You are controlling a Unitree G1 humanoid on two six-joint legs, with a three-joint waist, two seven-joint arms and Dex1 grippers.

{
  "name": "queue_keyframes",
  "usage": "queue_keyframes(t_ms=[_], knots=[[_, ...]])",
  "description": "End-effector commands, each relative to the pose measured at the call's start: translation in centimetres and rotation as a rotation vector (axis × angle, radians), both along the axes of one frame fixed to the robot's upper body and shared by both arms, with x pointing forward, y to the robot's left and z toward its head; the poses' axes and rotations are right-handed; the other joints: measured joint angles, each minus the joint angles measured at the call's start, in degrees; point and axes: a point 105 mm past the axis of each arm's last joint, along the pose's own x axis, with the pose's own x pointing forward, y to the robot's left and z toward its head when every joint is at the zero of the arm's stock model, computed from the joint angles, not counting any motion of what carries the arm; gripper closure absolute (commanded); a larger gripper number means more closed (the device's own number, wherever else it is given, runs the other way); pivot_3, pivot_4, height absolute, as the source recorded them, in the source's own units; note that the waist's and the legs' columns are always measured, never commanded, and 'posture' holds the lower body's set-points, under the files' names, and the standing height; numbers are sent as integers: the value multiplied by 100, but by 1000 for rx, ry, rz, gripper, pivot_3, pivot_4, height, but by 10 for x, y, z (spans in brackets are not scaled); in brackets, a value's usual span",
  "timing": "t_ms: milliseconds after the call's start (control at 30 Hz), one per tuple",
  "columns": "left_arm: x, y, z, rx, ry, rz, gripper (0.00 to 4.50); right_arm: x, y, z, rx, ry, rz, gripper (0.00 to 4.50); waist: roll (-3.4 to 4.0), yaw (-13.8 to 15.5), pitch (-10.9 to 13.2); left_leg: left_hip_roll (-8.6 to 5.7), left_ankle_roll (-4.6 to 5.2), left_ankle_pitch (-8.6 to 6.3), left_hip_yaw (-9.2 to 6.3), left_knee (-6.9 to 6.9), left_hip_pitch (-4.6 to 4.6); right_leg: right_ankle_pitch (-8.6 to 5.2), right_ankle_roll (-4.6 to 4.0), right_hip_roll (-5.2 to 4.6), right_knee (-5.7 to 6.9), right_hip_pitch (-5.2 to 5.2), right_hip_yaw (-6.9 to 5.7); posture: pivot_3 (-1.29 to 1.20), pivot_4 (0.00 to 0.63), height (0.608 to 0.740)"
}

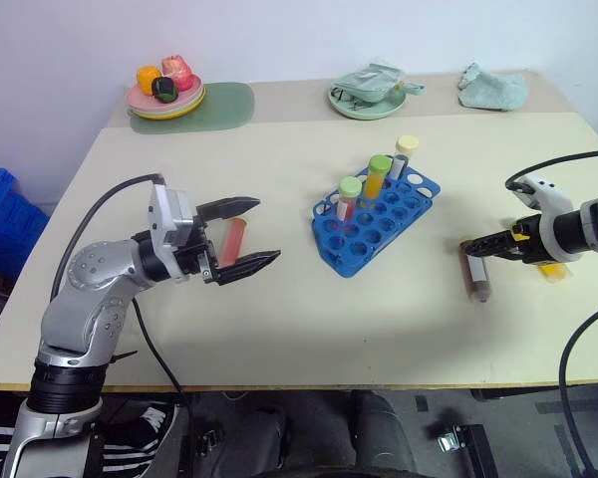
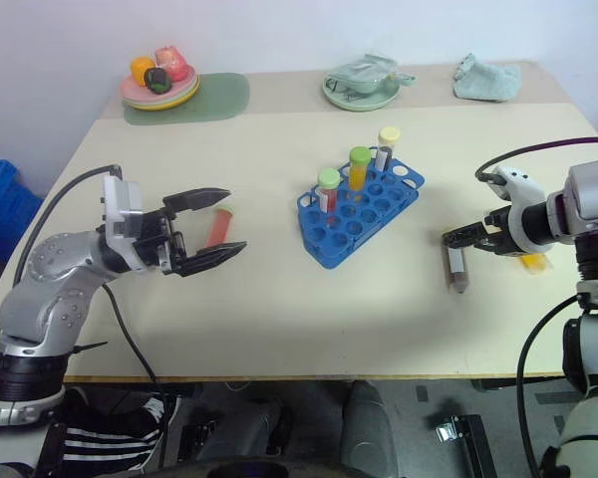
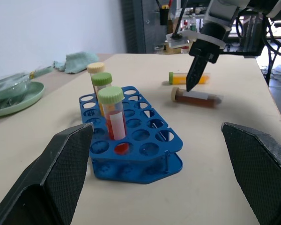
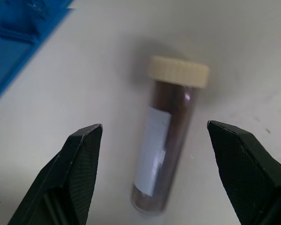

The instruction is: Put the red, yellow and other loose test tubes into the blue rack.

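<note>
The blue rack stands mid-table and holds three capped tubes: a red one, an orange one and a grey-white one. A loose red tube lies on the table below my left gripper. That gripper hovers open and level with nothing in it, facing the rack. A brown tube with a white label and a pale yellow cap lies right of the rack. My right gripper hangs open over it, one finger on each side. The yellow tube with a green cap lies just right of the brown tube.
At the back of the table are a plate of toy fruit on a green mat, a green dish and a green cloth. A dark blue crate stands off the table's left side.
</note>
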Motion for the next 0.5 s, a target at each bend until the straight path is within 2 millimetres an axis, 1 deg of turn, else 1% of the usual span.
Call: queue_keyframes(t_ms=[33, 133, 200, 300, 500], knots=[[-3, -2, 8, 0, -36, -13, 0, 3, 3, 4, -57, -53, 4, 833, -2, 2, -1, 0, 0, 0, 0, 0, 0, 0, 0, 0, -1, 0, 0, 0, 150, 740], [-3, -2, 7, 0, -36, -15, 0, 2, 3, -4, -120, -56, -3, 833, -3, 10, -1, 0, 0, 0, 0, 1, 0, 1, -1, 0, -1, 1, 0, 0, 150, 740], [-3, -2, 8, 0, -36, -15, 0, 2, 4, -8, -127, -57, -4, 833, -3, 7, -1, -1, 0, 0, 1, 2, -1, 2, -2, 0, -1, 1, 0, 0, 150, 740], [-3, -2, 8, 0, -35, -13, 0, 2, 4, -10, -163, -64, -9, 833, -2, 2, -1, 0, 0, 0, 2, 2, 0, 2, -2, 0, -2, 1, 0, 0, 150, 740], [-4, -2, 8, 0, -36, -10, 0, 6, 8, -13, -164, -76, -19, 833, -3, 0, -1, 2, 0, 0, 2, 1, 1, 3, -2, 3, -2, 1, 0, 0, 150, 740]])
